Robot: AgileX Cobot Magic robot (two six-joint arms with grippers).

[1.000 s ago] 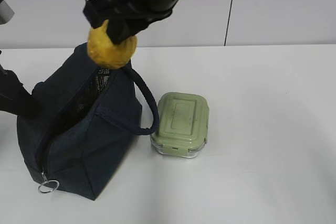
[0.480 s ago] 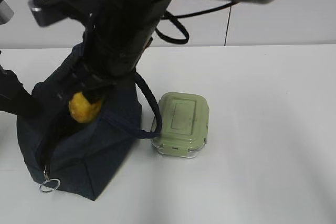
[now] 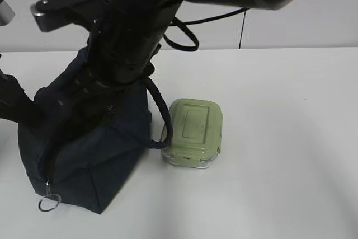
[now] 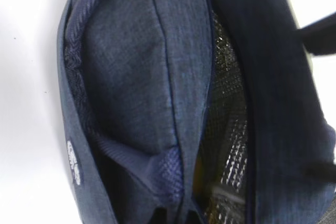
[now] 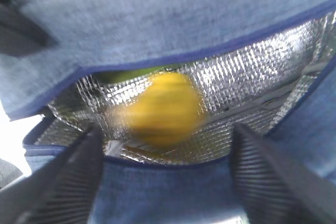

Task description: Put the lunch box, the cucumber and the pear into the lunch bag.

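Observation:
The navy lunch bag [image 3: 95, 160] stands open at the left of the table. My right gripper [image 5: 168, 129] reaches across into its mouth with its fingers [image 5: 79, 177] spread wide and nothing between them. The yellow pear [image 5: 163, 109] shows blurred below them against the silver lining, with a green strip of the cucumber [image 5: 131, 73] behind it. In the exterior view the arm hides the pear and the cucumber. The sage-green lunch box [image 3: 194, 130] sits on the table right of the bag. My left gripper [image 4: 181, 216] pinches the bag's rim [image 4: 176, 177] at its left side.
The bag's thick looped handle [image 3: 159, 110] hangs toward the lunch box and touches it. The metal ring pull [image 3: 49, 201] dangles at the bag's near corner. A black cable [image 3: 182, 34] loops behind the right arm. White table stretches to the right [image 3: 291, 138].
The right gripper carried the pear from above the bag down into its opening and opened; the pear is loose inside. The ring pull swung slightly. The lunch box and left arm have not moved.

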